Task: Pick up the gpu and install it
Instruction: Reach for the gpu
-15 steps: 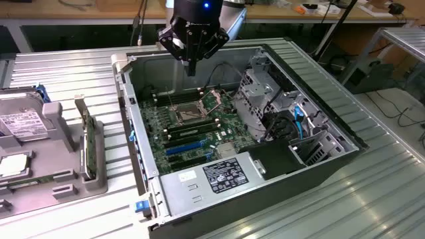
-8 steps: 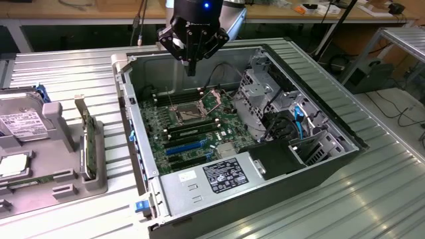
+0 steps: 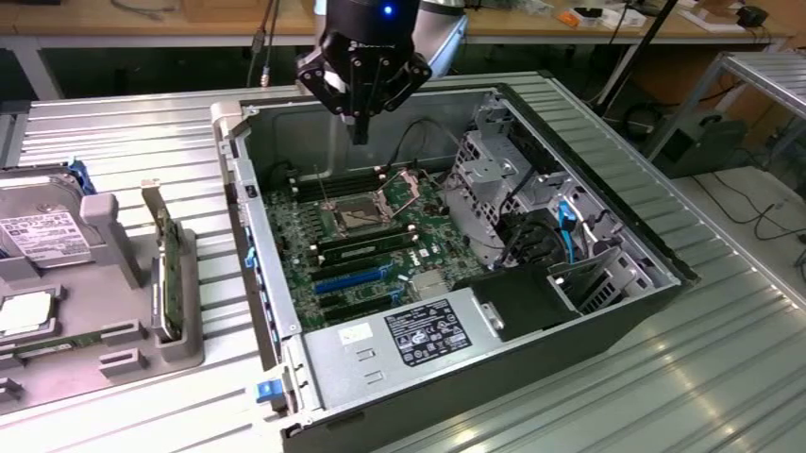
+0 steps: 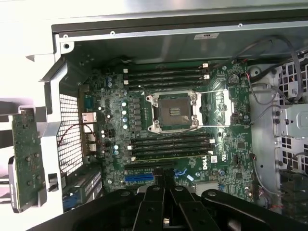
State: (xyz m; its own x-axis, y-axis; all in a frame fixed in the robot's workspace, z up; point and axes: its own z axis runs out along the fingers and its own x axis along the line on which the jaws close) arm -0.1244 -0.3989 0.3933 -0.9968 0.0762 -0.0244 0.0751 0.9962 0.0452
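Gripper count: one gripper, black, pointing down over the open case.
Gripper state: fingers drawn together with no visible gap between the tips; nothing is held.
Gripper position: above the far end of the motherboard, near the processor socket and touching nothing.
Gpu count: one gpu.
Gpu position: outside the case, standing on edge in a slot of the grey holder, at the exterior view's left and well apart from the gripper. The wrist view shows its green board face with a silver bracket at one end.
Case count: one computer case, lying on its side with the side panel off.
Processor socket count: one processor socket, uncovered, inside a metal frame.
Memory slots: two banks, one on each side of the socket.
Blue expansion slot count: one blue expansion slot, nothing seated in it.
Hard drive count: one hard drive, on the holder beside the gpu.
Power supply count: one power supply, labelled, at the near end of the case.
Other items: a drive cage and blue cables at the exterior view's right.
Obstruction: the case wall stands between the gripper and the gpu.
Surface: ribbed metal table.
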